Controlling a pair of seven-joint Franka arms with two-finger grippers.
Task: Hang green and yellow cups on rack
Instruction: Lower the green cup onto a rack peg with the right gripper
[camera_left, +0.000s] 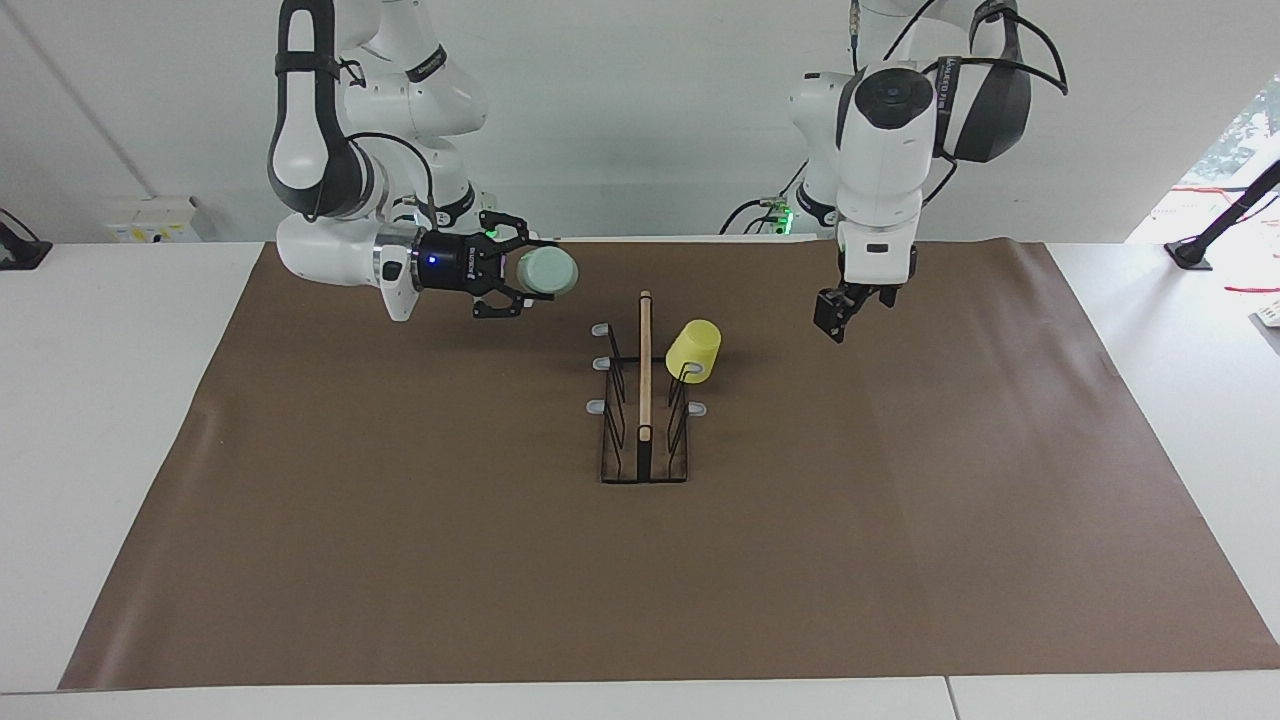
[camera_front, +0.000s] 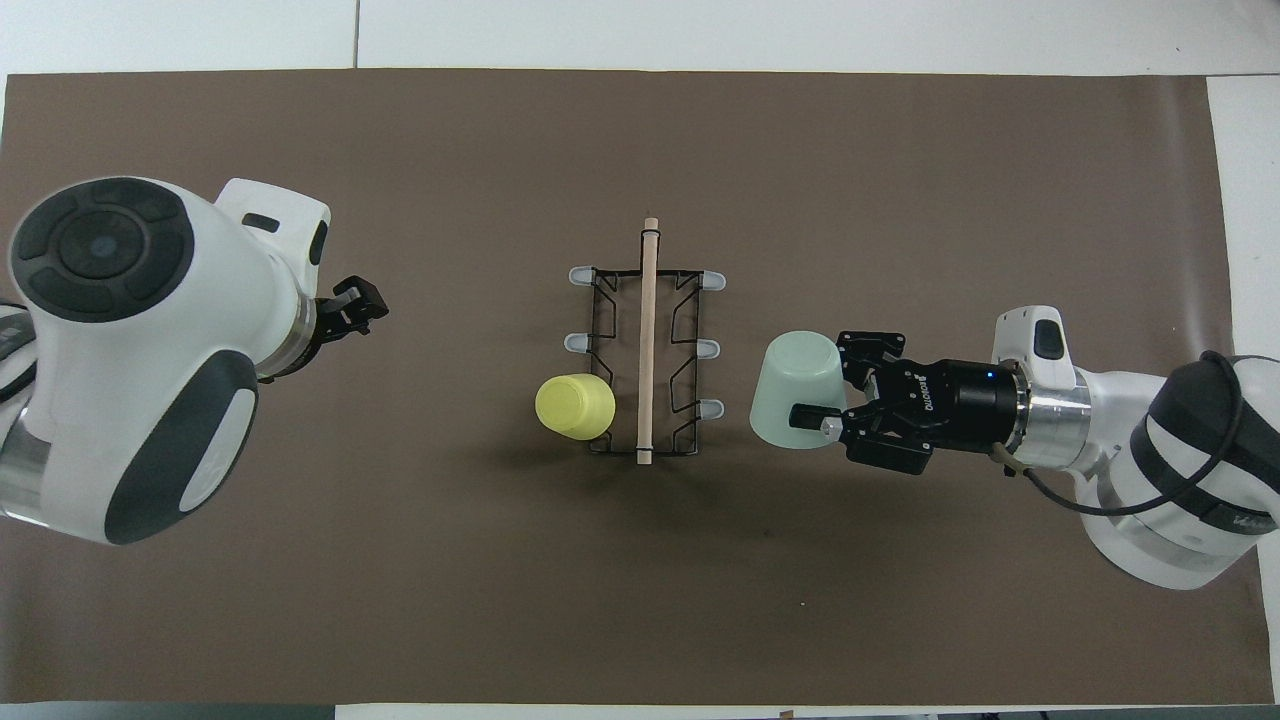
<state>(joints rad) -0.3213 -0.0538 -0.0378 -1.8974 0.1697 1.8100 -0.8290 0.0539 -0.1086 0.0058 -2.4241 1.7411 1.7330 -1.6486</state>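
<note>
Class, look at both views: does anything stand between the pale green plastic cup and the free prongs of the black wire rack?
Nothing visible does. The right gripper holds the pale green plastic cup beside the black wire rack, whose prongs toward it are bare; the yellow cup hangs on the other row.

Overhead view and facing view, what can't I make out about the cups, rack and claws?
- Pale mint green plastic cup: its mouth, both views, turned away from the cameras.
- Black wire rack: the prong under the bright yellow plastic cup, both views, covered by that cup.
- Left claw: overhead view, mostly covered by its own arm.
</note>
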